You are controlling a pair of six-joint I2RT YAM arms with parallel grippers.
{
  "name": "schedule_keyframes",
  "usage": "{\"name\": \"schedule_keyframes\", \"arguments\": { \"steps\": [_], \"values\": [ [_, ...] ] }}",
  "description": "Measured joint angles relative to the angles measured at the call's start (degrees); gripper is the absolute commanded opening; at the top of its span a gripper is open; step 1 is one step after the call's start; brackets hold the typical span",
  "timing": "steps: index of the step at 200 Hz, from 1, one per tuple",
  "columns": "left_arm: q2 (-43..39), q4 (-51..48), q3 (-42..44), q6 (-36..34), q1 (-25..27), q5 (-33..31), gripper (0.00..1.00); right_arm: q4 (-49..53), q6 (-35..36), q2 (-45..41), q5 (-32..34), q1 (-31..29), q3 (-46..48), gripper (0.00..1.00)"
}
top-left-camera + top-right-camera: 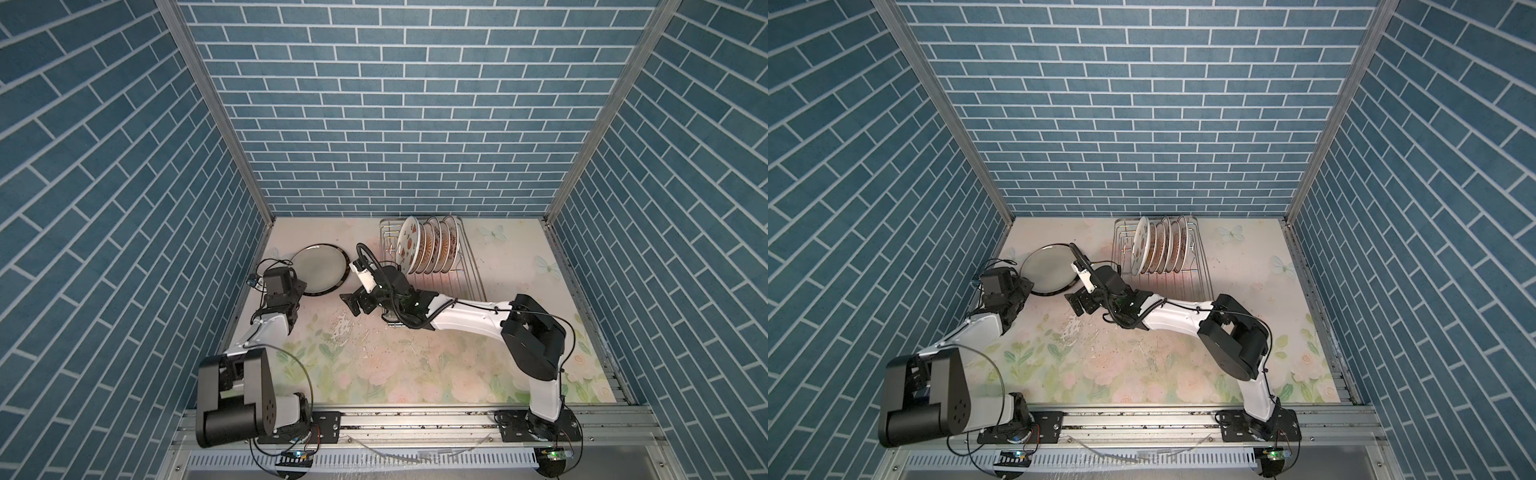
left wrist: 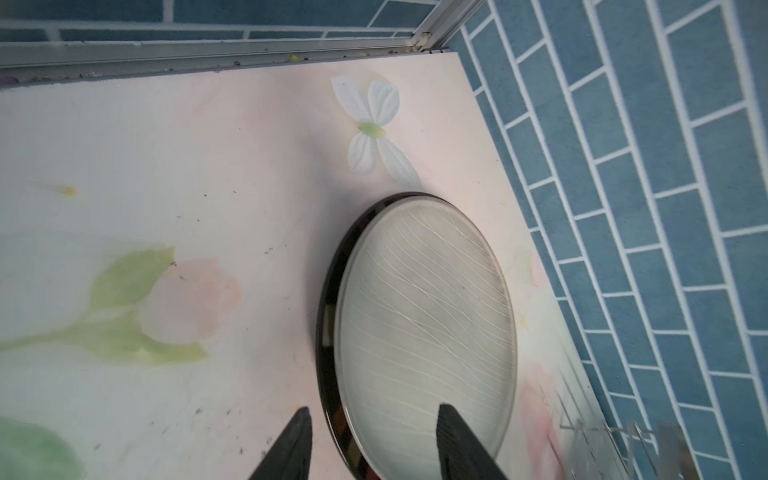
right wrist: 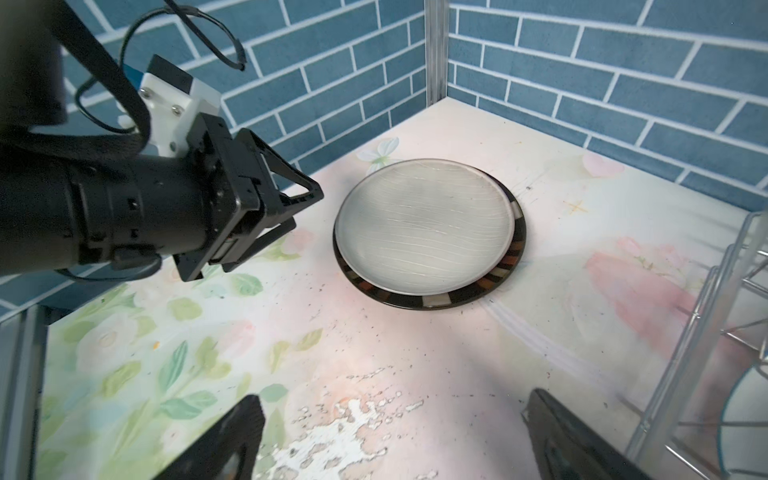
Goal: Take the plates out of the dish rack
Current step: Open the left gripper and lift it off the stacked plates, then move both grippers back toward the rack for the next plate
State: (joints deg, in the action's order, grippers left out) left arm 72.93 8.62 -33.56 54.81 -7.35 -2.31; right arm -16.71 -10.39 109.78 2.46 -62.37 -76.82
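Silver wire forms the rectangular dish rack (image 1: 388, 239) (image 1: 1123, 237), which sits at the upper middle of the floral-printed tabletop (image 1: 415, 365) in both top views, close to the back wall. About six round white plates (image 1: 428, 247) (image 1: 1160, 247) stand on edge in it, packed in a row. The frontmost one carries small red and brown motifs, and those behind it have orange-brown patterns.

Left of the rack in both top views, a round pale grey-green plate (image 1: 318, 270) (image 2: 424, 316) (image 3: 419, 228) scored with fine white lines lies flat on a larger dark-rimmed plate (image 3: 511, 266) (image 2: 328, 332). The larger plate's edge shows brown and white blocks. The two sit off-centre, so more of the dark rim shows on one side.

The left gripper (image 2: 376, 444) (image 3: 305, 210) hovers at the near left edge of this stack. Its black fingers are partly spread and hold nothing, and in the left wrist view the stack's edge shows between them.

The right gripper (image 3: 399, 440) (image 1: 355, 305) hangs over bare tabletop between the stack and the rack, its fingers spread wide and empty.
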Motion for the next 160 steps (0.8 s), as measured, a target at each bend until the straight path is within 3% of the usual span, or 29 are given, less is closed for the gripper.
{"name": "schedule_keyframes", "arguments": {
  "steps": [29, 35, 52, 80, 160],
  "values": [
    [-9.62, -1.77, 2.25, -0.46, 4.37, -1.40, 0.52, -0.31, 0.42, -5.09, 1.60, -0.98, 3.13, 0.99],
    [-11.50, -1.95, 2.69, -0.55, 5.18, -1.51, 0.61, -0.44, 0.42, -5.95, 1.97, -1.01, 3.87, 0.99],
    [-16.63, -2.19, 4.07, -0.92, 7.37, -2.01, 0.68, -0.70, 0.44, -8.15, 2.75, -1.01, 6.29, 0.99],
    [-23.63, -4.37, 4.98, -3.17, 14.27, -4.68, 0.99, -1.53, 0.44, -12.85, 3.80, -1.03, 11.89, 0.99],
    [-33.24, -1.92, 10.32, -5.62, 33.22, -8.63, 1.00, -0.66, 0.44, -27.91, 14.80, -1.07, 21.94, 0.99]
  ]
}}
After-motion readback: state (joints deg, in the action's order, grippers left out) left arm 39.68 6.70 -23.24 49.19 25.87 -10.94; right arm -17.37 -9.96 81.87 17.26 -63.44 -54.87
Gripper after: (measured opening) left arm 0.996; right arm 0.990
